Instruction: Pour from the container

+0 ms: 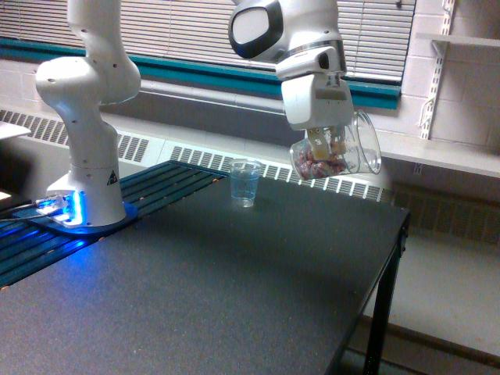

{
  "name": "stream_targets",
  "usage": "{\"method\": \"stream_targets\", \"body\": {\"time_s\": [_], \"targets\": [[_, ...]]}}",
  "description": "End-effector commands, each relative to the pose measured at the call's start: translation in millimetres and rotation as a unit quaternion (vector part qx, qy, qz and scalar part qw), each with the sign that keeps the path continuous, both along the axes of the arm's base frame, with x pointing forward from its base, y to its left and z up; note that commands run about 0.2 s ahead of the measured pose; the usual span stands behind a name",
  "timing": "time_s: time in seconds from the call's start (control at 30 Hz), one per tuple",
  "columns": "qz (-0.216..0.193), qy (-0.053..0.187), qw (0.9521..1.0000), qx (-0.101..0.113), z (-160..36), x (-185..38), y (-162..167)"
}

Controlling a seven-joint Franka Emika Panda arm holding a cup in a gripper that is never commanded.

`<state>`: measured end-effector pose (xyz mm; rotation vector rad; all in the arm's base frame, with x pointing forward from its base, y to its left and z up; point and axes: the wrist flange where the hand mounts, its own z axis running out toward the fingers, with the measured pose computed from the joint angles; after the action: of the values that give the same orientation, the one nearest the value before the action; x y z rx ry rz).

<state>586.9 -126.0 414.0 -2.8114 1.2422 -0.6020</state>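
Observation:
The container [334, 153], a wide clear glass cup with its open rim on the exterior view's right side, hangs in the air above the black table [234, 289]. It is tilted, and reddish-brown and pale pieces lie in its lower part. My gripper [322, 139] is shut on the container from above, with one finger reaching inside the rim. A smaller clear plastic cup [245, 182] stands upright on the table, below and to the exterior view's left of the container, apart from it.
The arm's white base [87, 183] stands on the blue slatted surface left of the black table with blue light at its foot. A radiator grille [273, 168] and window blinds run behind. The table's right edge [391, 266] drops to the floor.

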Motion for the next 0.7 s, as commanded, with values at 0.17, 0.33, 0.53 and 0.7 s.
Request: {"method": "stream_targets", "body": {"time_s": [0.17,0.33,0.53,0.7], "targets": [[-0.006,0.001,1.0,-0.002,-7.2,-2.1,-8.8],[0.017,-0.003,0.9998,-0.007,-4.8,0.1,7.6],[0.051,-0.015,0.9985,-0.015,2.8,1.4,33.2],[0.086,-0.024,0.9958,-0.024,9.3,-0.6,61.6]]}}
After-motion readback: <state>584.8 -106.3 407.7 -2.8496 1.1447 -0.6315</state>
